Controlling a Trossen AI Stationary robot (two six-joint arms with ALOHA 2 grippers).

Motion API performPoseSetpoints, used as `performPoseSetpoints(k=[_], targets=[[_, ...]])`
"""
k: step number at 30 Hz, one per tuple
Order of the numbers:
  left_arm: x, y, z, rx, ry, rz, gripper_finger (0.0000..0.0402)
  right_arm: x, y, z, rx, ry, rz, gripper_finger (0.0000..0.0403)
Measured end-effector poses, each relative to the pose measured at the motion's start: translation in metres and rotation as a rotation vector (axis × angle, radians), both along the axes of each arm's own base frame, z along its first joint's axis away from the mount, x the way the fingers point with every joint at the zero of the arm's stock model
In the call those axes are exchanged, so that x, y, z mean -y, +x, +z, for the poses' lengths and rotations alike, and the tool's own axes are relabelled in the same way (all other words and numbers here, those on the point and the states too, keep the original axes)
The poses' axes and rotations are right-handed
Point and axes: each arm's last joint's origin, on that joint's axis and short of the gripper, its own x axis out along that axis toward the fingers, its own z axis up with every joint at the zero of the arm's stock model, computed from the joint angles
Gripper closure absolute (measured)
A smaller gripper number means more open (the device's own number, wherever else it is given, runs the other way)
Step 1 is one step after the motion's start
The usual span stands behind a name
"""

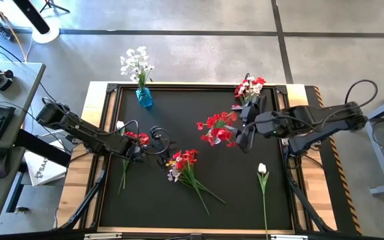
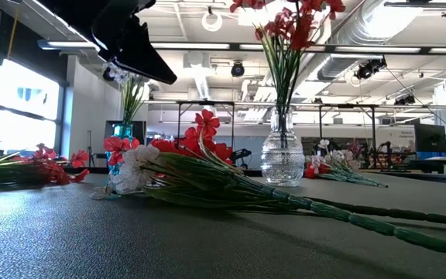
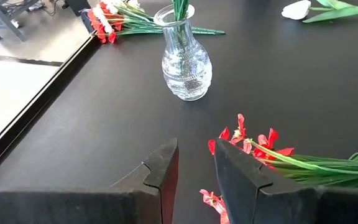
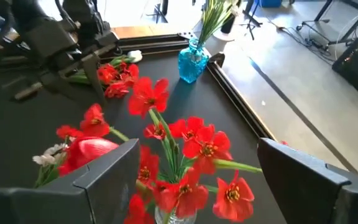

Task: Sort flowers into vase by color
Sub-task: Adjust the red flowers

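A clear glass vase (image 3: 186, 61) stands mid-table with red flowers (image 1: 217, 129) upright in it. My right gripper (image 4: 194, 180) hangs open above the vase, one finger on each side of the red blossoms (image 4: 191, 146). A small blue vase (image 1: 144, 97) at the far edge holds white flowers (image 1: 137, 62). My left gripper (image 3: 194, 168) hovers at the table's left with a narrow gap and nothing between its fingers. Below it a red and white bunch (image 1: 131, 138) lies flat on the table. Another mixed bunch (image 1: 182, 163) lies mid-table.
A single white flower (image 1: 262, 170) on a long stem lies near the right front. A red and white bunch (image 1: 249, 87) lies at the far right corner. A raised frame (image 1: 112, 87) borders the black mat. Bare mat shows at the front left and front right.
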Motion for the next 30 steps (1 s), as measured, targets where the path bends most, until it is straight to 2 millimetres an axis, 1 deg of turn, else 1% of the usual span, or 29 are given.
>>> performPoseSetpoints(k=[4,7,10,13,15,17,19,21,23,26,30], targets=[[0.0,-0.001,-0.001,-0.008,0.0,0.002,0.0307,-0.015,-0.013,0.007,0.006,0.032,-0.023,0.008],[0.0,-0.001,-0.001,-0.004,-0.014,0.012,0.0307,-0.03,-0.023,0.006,0.029,0.08,-0.058,0.0086],[0.0,-0.001,-0.001,0.003,-0.026,0.02,0.0307,-0.048,-0.029,-0.003,0.016,0.134,-0.039,0.0095],[0.0,-0.001,-0.001,0.003,-0.037,0.028,0.0307,-0.069,-0.031,-0.017,-0.011,0.192,-0.027,0.0103],[0.0,-0.003,-0.003,-0.008,-0.05,0.042,0.0307,-0.082,-0.03,-0.03,-0.039,0.22,-0.016,0.0105],[-0.001,-0.005,-0.005,-0.022,-0.074,0.066,0.0307,-0.095,-0.029,-0.047,-0.111,0.268,0.009,0.0107],[-0.002,-0.008,-0.009,-0.057,-0.113,0.091,0.0307,-0.106,-0.028,-0.069,-0.194,0.301,0.018,0.0107],[-0.003,-0.013,-0.014,-0.112,-0.165,0.114,0.0307,-0.114,-0.027,-0.094,-0.276,0.306,0.005,0.0107],[-0.004,-0.019,-0.019,-0.174,-0.227,0.147,0.0307,-0.118,-0.025,-0.119,-0.335,0.313,-0.033,0.0107],[-0.004,-0.029,-0.026,-0.279,-0.333,0.197,0.0307,-0.12,-0.022,-0.152,-0.376,0.323,-0.117,0.0107],[-0.001,-0.047,-0.033,-0.388,-0.454,0.352,0.0307,-0.121,-0.016,-0.184,-0.366,0.337,-0.171,0.0108]])
